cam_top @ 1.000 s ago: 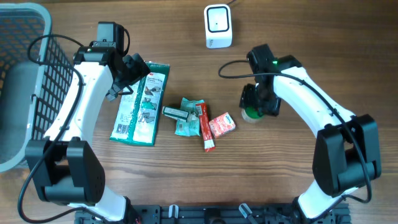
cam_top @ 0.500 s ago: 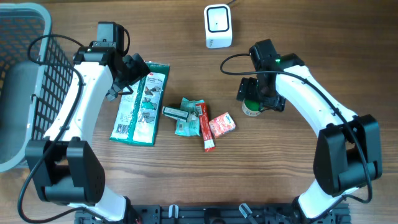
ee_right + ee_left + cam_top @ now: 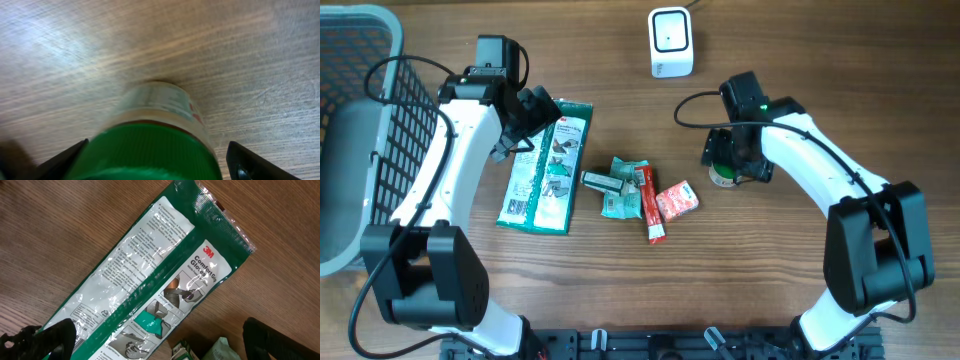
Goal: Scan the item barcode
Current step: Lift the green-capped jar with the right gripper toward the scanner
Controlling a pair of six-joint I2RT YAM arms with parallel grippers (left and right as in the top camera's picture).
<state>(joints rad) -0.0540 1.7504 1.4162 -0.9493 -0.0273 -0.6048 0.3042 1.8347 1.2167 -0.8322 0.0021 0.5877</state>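
A small jar with a green lid [image 3: 723, 176] stands on the wooden table, right of centre. My right gripper [image 3: 728, 158] is over it, open. In the right wrist view, blurred, the green lid [image 3: 150, 150] fills the space between the fingers, which flank it; a gap shows at the right finger [image 3: 255, 162]. The white barcode scanner [image 3: 671, 42] stands at the back centre. My left gripper [image 3: 534, 110] hovers open over a green-and-white 3M gloves packet [image 3: 548, 165], nothing between its fingers [image 3: 45, 337]. The packet [image 3: 160, 265] lies flat below it.
Several small packets lie in a cluster at the centre: a red box [image 3: 677, 200], a red stick [image 3: 650, 208], green packets [image 3: 625, 190] and a white-and-green bar [image 3: 603, 182]. A grey wire basket [image 3: 360, 130] stands at the left edge. A black cable runs near the right arm.
My right gripper's jaws have widened round the jar and the wrist has shifted slightly toward the back. The left arm has not moved.
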